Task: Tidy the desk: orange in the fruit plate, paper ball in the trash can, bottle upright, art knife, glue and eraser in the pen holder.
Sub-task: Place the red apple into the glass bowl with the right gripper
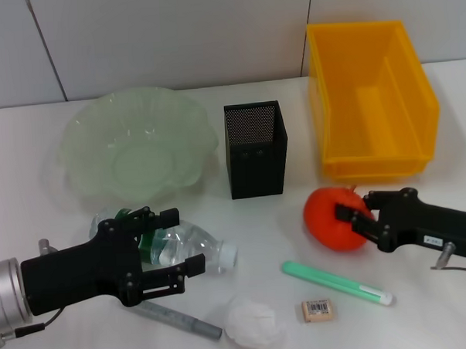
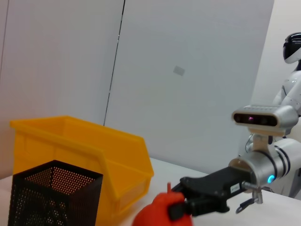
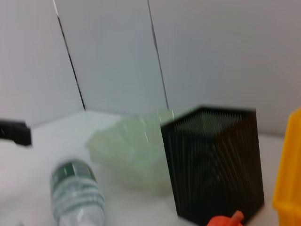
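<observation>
Right pincer (image 1: 352,218) pinches the orange (image 1: 332,219) on the white counter (image 1: 425,313) just in front of the big yellow trash can (image 1: 373,99), while the left pincer (image 1: 176,243) hangs spread over the bottle (image 1: 170,247) lying on its side below the pale-green fruit plate (image 1: 136,144). Between plate and can stands the black mesh pen holder (image 1: 255,149); nearer me lie the paper ball (image 1: 251,322) and, smallest, the eraser (image 1: 317,310).
</observation>
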Controlling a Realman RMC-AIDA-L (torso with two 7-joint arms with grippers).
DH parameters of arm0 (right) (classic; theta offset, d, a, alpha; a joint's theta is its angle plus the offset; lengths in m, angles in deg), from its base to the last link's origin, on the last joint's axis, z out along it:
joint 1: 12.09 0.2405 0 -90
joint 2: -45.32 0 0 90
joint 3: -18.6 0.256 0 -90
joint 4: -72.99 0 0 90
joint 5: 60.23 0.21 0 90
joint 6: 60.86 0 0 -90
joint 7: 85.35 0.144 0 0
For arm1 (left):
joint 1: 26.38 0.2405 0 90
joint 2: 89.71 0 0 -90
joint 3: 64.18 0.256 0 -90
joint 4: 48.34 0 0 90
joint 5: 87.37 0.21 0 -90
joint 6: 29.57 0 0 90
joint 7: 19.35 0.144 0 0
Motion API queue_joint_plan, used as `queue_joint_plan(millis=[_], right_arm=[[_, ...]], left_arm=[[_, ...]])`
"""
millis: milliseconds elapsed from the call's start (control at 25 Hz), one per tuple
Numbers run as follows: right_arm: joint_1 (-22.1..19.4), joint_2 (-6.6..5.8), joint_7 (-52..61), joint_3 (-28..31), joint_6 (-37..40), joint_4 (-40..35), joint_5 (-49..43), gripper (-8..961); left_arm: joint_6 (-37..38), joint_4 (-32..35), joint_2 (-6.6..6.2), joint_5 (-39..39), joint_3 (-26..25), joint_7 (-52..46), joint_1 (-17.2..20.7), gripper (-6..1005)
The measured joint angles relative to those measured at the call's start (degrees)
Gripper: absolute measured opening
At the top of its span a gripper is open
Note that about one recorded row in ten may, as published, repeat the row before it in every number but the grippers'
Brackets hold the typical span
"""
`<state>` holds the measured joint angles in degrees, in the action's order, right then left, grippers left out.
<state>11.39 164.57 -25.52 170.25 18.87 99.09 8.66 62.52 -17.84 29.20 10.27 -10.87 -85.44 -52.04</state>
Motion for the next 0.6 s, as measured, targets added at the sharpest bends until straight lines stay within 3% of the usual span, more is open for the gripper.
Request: queue_joint_plan(millis=[320,480,600], right_arm=[[-3.0,-0.10,-0.1,0.0,10.2,3.2,8.0,189],[-2.9,-0.15,-0.1,-0.1,13.9,3.7,11.9,166],[-0.4,-0.17,0.3,-0.6,16.5,3.7,16.4,138]], left_arm=[[0.0,-0.2,0.00,0.0,-0.2,0.6,0.0,860],[0.0,-0.9,-0.01,-0.1,-0.2,0.9,-0.1,860],[0.0,-1.2,-0.07,-0.1,-0.2,1.7,-0.2,860]])
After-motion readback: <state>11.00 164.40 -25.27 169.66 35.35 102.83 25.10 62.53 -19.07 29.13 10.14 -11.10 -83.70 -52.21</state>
